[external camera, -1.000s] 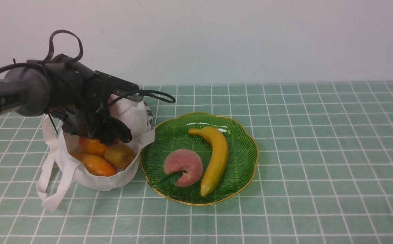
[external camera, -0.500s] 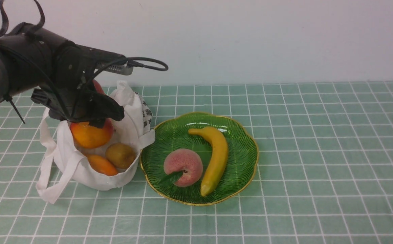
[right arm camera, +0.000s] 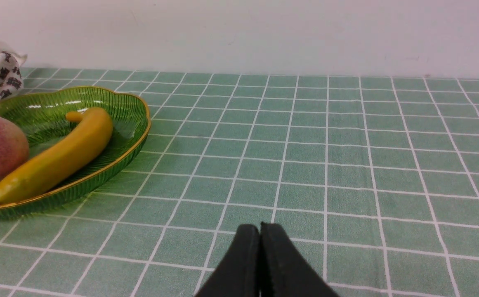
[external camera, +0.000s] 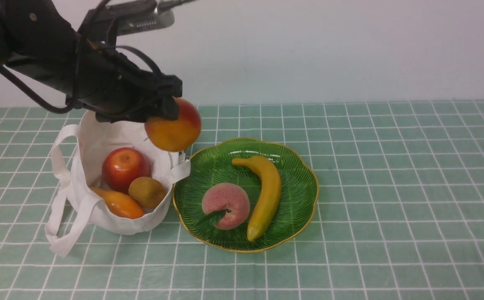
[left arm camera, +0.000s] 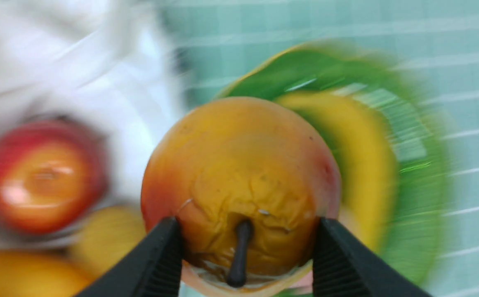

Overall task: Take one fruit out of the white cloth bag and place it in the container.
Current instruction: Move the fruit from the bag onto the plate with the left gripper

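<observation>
The left gripper's (external camera: 170, 109) two black fingers (left arm camera: 156, 260) are clamped on the fruit (external camera: 175, 127), one on each side of its stem end. In the left wrist view the dark stem sits between the pads against wrinkled orange skin, and everything behind it is blurred. In the front view the fruit hangs in the air left of centre in the upper half of the frame. Its red blush faces right, and it touches neither bag nor plate. It overlaps the bag's (external camera: 116, 223) right-hand rim in the picture, just left of the plate's (external camera: 300, 196) far-left edge. The left arm reaches in from the upper left corner.

The bag stands open at lower left, a strap trailing toward the bottom edge. Inside it are a red apple (external camera: 125, 166), a brownish-green round fruit (external camera: 146, 191) and a long orange fruit (external camera: 119, 203). The plate touches the bag's right side at centre frame. On it a banana (external camera: 267, 191) lies beside a pink peach (external camera: 225, 204), which is on its left.

The right gripper (right arm camera: 260, 255) shows only in its own wrist view. Its fingers (right arm camera: 245, 264) are pressed together with nothing between them, low over the green checked cloth (external camera: 392, 187).
</observation>
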### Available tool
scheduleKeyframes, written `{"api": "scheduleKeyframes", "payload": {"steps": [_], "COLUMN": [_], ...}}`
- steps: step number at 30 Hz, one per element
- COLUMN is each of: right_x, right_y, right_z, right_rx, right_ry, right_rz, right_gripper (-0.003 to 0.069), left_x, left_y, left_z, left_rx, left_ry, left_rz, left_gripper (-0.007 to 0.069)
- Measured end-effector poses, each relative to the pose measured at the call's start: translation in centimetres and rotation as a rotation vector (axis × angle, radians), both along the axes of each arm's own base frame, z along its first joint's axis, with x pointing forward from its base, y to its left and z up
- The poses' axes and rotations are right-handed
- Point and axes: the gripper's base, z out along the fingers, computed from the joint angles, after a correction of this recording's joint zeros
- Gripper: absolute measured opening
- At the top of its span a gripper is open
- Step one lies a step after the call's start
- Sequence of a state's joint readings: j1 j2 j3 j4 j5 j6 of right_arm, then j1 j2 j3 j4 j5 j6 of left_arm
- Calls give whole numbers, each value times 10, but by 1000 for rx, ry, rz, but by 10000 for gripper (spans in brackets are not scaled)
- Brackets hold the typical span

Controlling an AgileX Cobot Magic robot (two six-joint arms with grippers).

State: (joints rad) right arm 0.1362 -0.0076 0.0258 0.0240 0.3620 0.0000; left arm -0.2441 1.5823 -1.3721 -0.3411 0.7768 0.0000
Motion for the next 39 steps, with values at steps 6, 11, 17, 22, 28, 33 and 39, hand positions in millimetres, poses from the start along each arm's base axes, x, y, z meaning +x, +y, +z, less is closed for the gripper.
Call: {"api": "scheduleKeyframes", "payload": {"steps": [6,11,17,22,28,33,39], "right_x": [0,0,0,0,0,0,0], "right_y": [0,0,0,0,0,0,0], "right_z": [0,0,0,0,0,0,0], "right_rx": [0,0,0,0,0,0,0], "right_ry": [0,0,0,0,0,0,0], "right_rz": [0,0,0,0,0,0,0], "right_gripper": [-15,-15,-15,-15,-15,-15,-15], "left_x": [4,14,27,29,32,34,29], "left_y": [-32,-53,-60,-61,-62,-63,-62], "left_z": [-15,-53,-79,-80,-86,-93,-76], "left_rx": [-60,-25,-15,-21,-30,-23,-13], "left_ry": [13,99,113,102,106,117,56], "left_rz": [-119,-175,-163,-154,-142,-152,-186], "left_gripper": [370,370,365,365,398,542,618]}}
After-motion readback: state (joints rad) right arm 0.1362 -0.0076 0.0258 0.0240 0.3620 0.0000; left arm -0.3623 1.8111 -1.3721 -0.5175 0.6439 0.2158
